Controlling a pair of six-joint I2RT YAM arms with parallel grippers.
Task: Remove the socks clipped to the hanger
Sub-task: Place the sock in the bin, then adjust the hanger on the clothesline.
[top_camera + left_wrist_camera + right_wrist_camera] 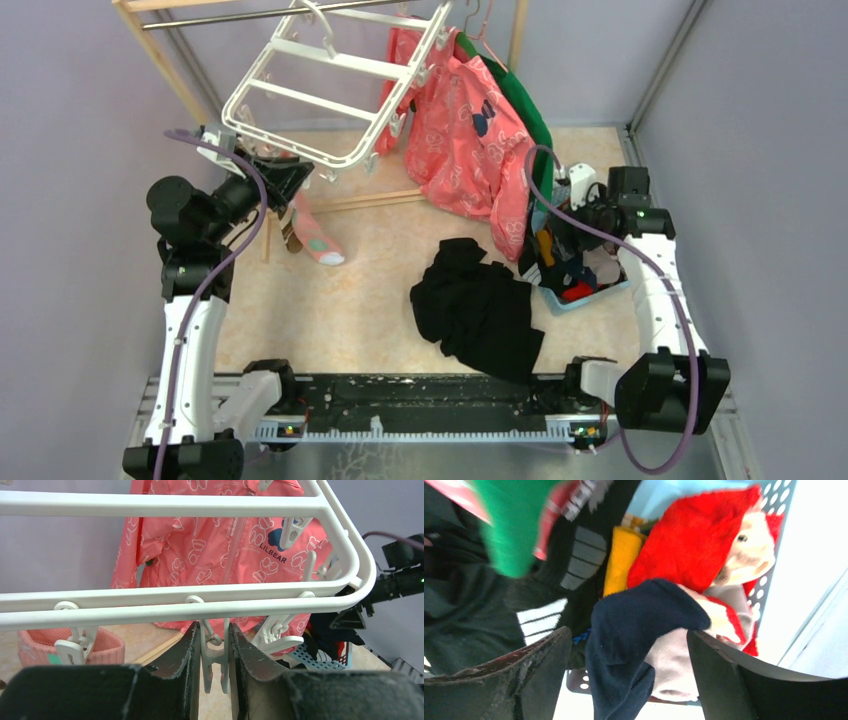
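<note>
The white hanger (300, 100) hangs tilted from a rail at the back; its bars (165, 611) fill the left wrist view. My left gripper (288, 180) is at its lower left corner, shut on a small white clip (215, 656) hanging from the front bar. A pale pink sock (318, 238) hangs from a neighbouring clip just left of it (107, 650). My right gripper (553, 225) is open over the blue basket (592, 296). A dark navy sock (634, 630) lies in the basket below its fingers (544, 660), above red (689, 540) and mustard (621, 560) socks.
A black cloth heap (480, 310) lies mid-table. The pink printed shirt (465, 140) and a green garment (525, 105) hang on wire hangers right of the rack. A wooden rail frame (165, 70) stands at the back left. Grey walls close both sides.
</note>
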